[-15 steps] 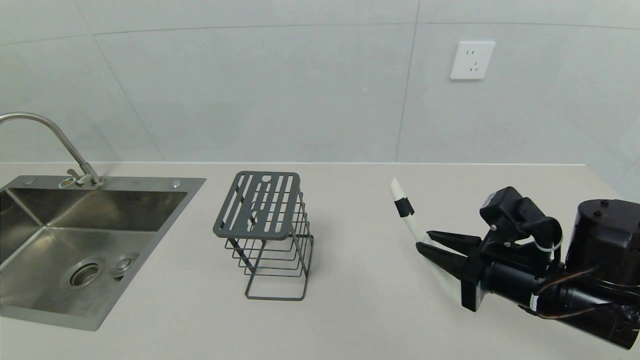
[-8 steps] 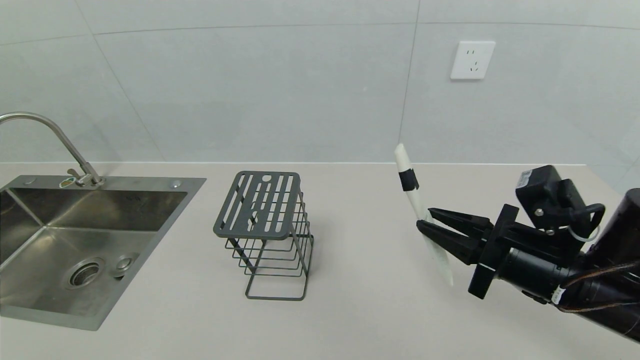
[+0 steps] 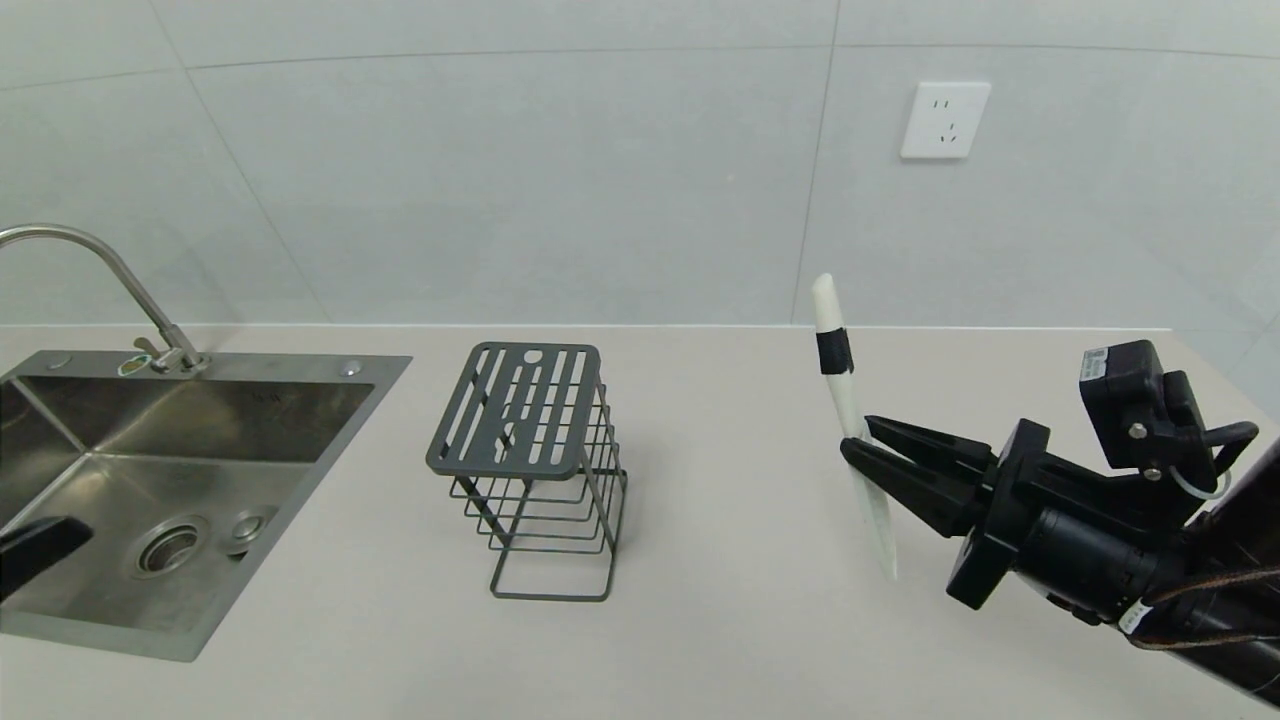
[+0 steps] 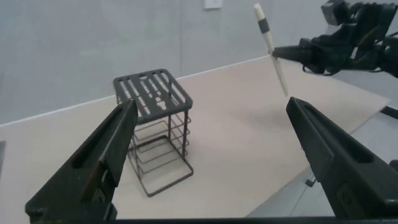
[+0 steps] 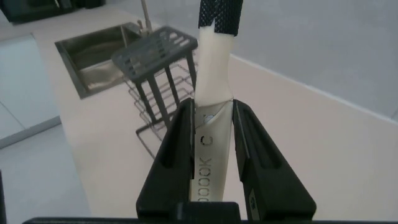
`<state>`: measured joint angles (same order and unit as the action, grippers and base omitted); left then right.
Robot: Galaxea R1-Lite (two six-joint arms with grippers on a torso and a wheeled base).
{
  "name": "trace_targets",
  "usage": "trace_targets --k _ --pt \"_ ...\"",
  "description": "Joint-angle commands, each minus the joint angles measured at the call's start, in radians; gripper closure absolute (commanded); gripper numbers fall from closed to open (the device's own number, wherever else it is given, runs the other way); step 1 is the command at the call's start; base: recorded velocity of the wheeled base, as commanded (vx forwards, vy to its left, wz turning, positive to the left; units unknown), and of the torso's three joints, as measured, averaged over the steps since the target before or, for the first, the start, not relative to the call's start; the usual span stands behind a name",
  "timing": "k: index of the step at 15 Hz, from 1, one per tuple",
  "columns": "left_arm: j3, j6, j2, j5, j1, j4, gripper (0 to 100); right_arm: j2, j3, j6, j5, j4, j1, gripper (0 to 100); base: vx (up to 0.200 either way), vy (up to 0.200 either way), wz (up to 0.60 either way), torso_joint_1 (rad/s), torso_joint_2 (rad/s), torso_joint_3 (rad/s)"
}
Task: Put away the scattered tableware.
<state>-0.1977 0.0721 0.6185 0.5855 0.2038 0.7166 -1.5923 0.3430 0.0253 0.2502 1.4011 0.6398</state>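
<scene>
A white knife (image 3: 845, 400) with a black band on its handle hangs above the counter at the right, handle up and blade down, at a slight slant. My right gripper (image 3: 858, 440) is shut on it where handle meets blade; the right wrist view shows the fingers (image 5: 180, 137) clamping the knife (image 5: 211, 81) from both sides. A dark wire rack (image 3: 525, 455) with a slotted top stands mid-counter, left of the knife. My left gripper (image 4: 211, 106) is open and holds nothing; it faces the rack (image 4: 155, 118) from the sink side, and its dark tip (image 3: 35, 545) shows over the sink.
A steel sink (image 3: 250, 365) with a curved faucet (image 3: 100, 260) is set into the counter at the left. A wall socket (image 3: 943, 120) sits high on the tiled wall. Bare counter lies between rack and knife and along the front edge.
The right gripper has raised the knife higher above the counter and tilted it a little closer to upright. The left gripper's tip has come into the head view at the left edge.
</scene>
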Motion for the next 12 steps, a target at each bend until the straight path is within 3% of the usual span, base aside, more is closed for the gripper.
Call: trace_targets --k 1,2,5,9,11,12 --pt "0.018 -0.028 0.208 0.071 0.052 0.122 0 -0.009 -0.006 0.001 0.0 0.003 0.001 100 0.0 0.0 0.0 0.0 0.0 0.0" --pt "0.018 -0.071 0.276 0.135 0.088 0.188 0 -0.009 -0.01 -0.001 0.0 0.012 0.001 100 0.0 0.0 0.0 0.0 0.0 0.0" --pt "-0.005 -0.204 0.415 0.278 0.112 0.265 0 0.009 -0.001 -0.015 0.0 0.03 0.001 100 0.0 0.0 0.0 0.0 0.0 0.0" --pt "-0.034 -0.284 0.558 0.378 0.172 0.267 0 0.117 -0.082 -0.018 0.0 0.036 -0.003 100 0.0 0.0 0.0 0.0 0.0 0.0" --pt "-0.108 -0.33 0.672 0.416 0.195 0.267 0 0.134 -0.081 -0.018 0.0 0.036 -0.003 100 0.0 0.0 0.0 0.0 0.0 0.0" --pt "-0.144 -0.33 0.719 0.416 0.207 0.267 0 0.132 -0.082 -0.018 0.0 0.036 -0.003 100 0.0 0.0 0.0 0.0 0.0 0.0"
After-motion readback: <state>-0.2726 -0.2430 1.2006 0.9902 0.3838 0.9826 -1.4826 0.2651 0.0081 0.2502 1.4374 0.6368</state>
